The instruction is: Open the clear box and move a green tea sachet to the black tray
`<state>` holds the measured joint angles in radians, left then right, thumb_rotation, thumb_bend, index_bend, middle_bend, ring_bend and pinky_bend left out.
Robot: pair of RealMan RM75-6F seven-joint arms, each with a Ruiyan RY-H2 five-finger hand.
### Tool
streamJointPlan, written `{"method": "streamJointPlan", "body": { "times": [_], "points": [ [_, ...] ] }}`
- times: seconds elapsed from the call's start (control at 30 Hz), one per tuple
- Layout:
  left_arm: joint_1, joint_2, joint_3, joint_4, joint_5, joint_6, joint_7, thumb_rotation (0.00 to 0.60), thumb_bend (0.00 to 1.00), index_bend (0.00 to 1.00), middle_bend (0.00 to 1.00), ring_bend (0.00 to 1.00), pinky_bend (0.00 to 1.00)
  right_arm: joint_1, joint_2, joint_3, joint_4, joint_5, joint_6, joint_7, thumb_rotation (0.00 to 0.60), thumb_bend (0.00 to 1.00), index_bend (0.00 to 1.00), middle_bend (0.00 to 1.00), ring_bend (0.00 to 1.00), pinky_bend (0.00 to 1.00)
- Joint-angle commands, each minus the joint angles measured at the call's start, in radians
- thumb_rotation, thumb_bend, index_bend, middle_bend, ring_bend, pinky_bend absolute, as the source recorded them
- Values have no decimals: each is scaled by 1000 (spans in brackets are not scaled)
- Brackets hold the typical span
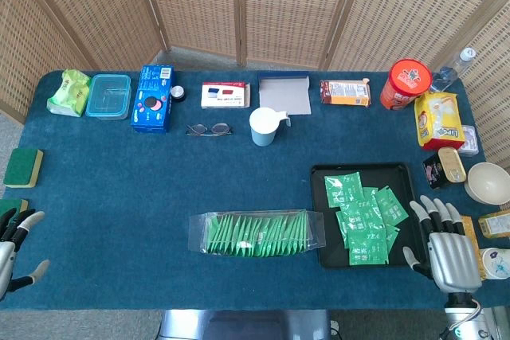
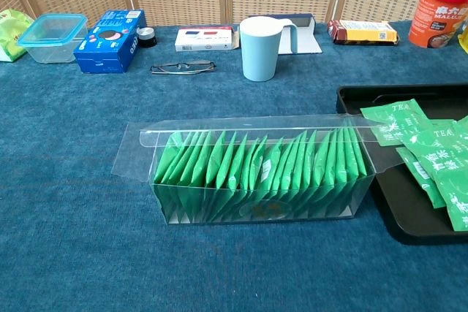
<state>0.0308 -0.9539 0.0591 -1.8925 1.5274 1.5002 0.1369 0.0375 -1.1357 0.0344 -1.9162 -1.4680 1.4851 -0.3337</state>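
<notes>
The clear box [image 1: 256,232] lies in the middle of the blue table, packed with upright green tea sachets [image 2: 259,173]; in the chest view its thin lid [image 2: 241,131] stands folded back behind them. Right of it sits the black tray [image 1: 321,214] with several loose green sachets [image 1: 362,212] on it. My right hand [image 1: 445,246] hovers open at the table's near right edge, just right of the tray, holding nothing. My left hand [image 1: 14,244] is at the near left corner, partly cut off, fingers spread and empty. Neither hand shows in the chest view.
A light blue cup [image 1: 264,126] and glasses [image 1: 209,129] stand behind the box. Along the back are a plastic container [image 1: 108,95], blue biscuit box [image 1: 153,98], red can [image 1: 406,83] and snack packs. A sponge [image 1: 23,166] lies at left, a bowl [image 1: 488,182] at right.
</notes>
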Motion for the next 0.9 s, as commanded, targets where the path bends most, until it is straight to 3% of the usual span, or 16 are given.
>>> {"method": "streamJointPlan", "body": {
  "times": [0.03, 0.37, 0.6, 0.77, 0.9],
  "points": [
    [-2, -2, 1, -2, -3, -6, 4, 600, 223, 142, 136, 9, 220, 4, -4, 2, 4, 4, -6, 6, 600, 322, 123, 7, 0, 2],
    [0, 1, 4, -11, 0, -5, 7, 600, 223, 141, 135, 3, 219, 9, -12, 3, 25, 11, -20, 38, 600, 322, 105, 3, 0, 2],
    [0, 0, 4, -11, 6, -4, -2, 600, 224, 140, 135, 3, 219, 21, 11, 7, 5, -40, -17, 118, 600, 322, 73, 0, 0, 2],
    [-9, -8, 2, -13, 13, -13, 2, 600, 223, 138, 134, 2, 219, 67, 22, 22, -24, -97, -54, 200, 600, 322, 61, 0, 0, 2],
    [-17, -2, -10, -18, 20, -8, -6, 600, 223, 135, 134, 2, 219, 146, 21, 31, -58, -154, -145, 291, 600, 322, 56, 0, 0, 2]
  ]
}}
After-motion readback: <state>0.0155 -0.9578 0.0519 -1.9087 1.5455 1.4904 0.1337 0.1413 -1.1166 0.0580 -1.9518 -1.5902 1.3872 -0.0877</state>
